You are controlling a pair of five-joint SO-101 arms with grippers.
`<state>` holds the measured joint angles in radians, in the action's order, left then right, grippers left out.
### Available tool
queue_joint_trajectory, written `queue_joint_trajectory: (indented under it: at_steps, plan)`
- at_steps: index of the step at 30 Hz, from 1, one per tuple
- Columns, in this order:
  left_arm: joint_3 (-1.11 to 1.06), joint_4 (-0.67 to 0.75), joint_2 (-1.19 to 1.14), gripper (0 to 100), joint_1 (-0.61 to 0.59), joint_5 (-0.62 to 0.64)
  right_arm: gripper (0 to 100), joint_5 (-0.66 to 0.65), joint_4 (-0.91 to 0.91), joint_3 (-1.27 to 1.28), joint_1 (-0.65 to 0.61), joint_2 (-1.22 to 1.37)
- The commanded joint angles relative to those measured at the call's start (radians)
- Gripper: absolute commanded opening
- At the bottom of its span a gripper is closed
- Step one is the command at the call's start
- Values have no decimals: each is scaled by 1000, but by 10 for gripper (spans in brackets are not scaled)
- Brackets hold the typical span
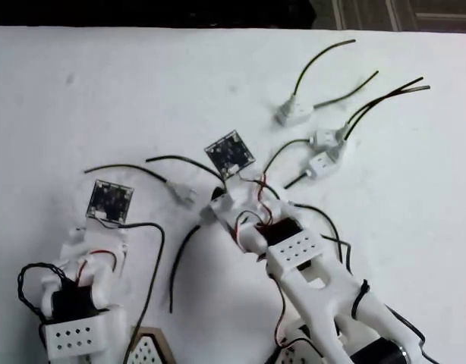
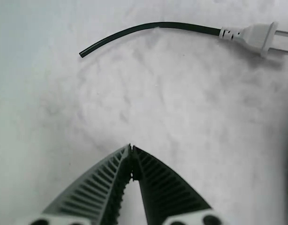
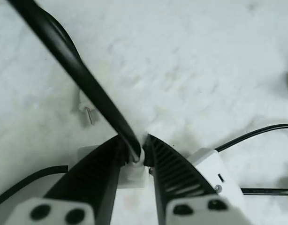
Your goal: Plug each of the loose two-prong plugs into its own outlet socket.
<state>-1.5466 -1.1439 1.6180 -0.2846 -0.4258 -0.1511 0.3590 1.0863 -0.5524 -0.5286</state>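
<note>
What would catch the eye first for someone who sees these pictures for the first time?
The right gripper is shut on a white plug near the table's middle, its black cord slanting away. The left gripper, shut and empty, hangs over the table with a loose two-prong plug lying ahead of it. Three white corded pieces lie at the far right.

Robotics lab bench, white table (image 1: 58, 106), printed arms (image 1: 324, 288)

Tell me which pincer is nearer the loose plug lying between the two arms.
Right. The right pincer, shut on a second plug, sits just beside the loose plug; the left pincer is farther off, with bare table between.
</note>
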Motion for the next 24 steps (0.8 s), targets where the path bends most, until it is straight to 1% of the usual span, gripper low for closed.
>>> queue_joint_trajectory:
  at_steps: [1,3,9,14,24]
  plan:
    - [3,2,5,24,2,-9,17,3,-82,-35,-19,-2]
    - [3,2,5,24,2,-9,17,3,-125,-49,-18,-2]
    - [3,2,5,24,2,-9,17,3,-125,-166,27,42]
    - [3,2,5,24,2,-9,17,3,-131,-341,79,246]
    - [3,0,5,24,2,-9,17,3,-130,-815,220,688]
